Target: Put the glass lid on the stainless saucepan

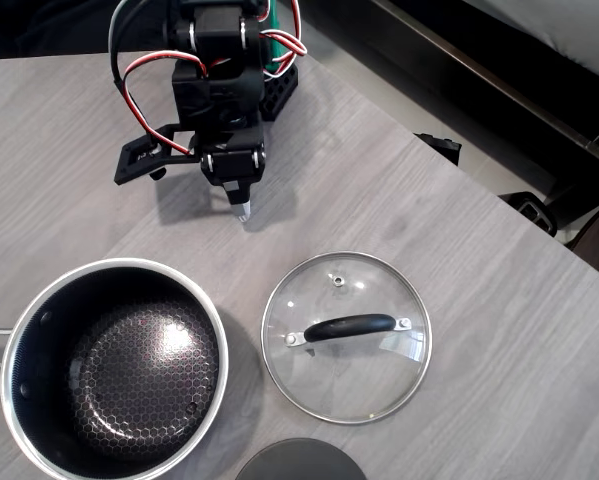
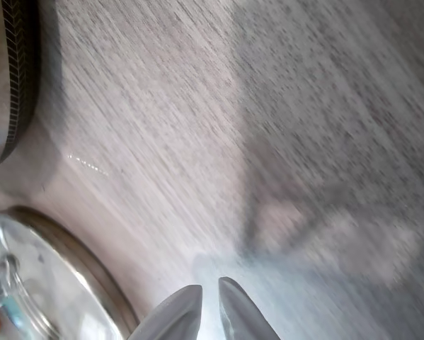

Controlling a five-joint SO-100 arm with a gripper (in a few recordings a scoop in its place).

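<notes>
1. Pale, whitish fingertips of my gripper (image 2: 210, 312) sit almost together in the wrist view, only a thin gap between them, gripping nothing.
2. From overhead, my gripper (image 1: 243, 208) points down over the grey wood-grain table (image 1: 449, 230), apart from both cookware pieces.
3. The glass lid (image 1: 346, 337) lies flat on the table, handle up, in front of me.
4. The stainless saucepan (image 1: 114, 370) stands uncovered just left of the lid.
5. A dark grey disc (image 1: 301, 460) peeks in at the bottom edge.

the black arm (image 1: 219, 80) reaches down from the top edge of the overhead view, red and white wires looped along it. its gripper (image 1: 243, 208) points downward, pale fingertips (image 2: 233, 312) nearly together, holding nothing.
</notes>
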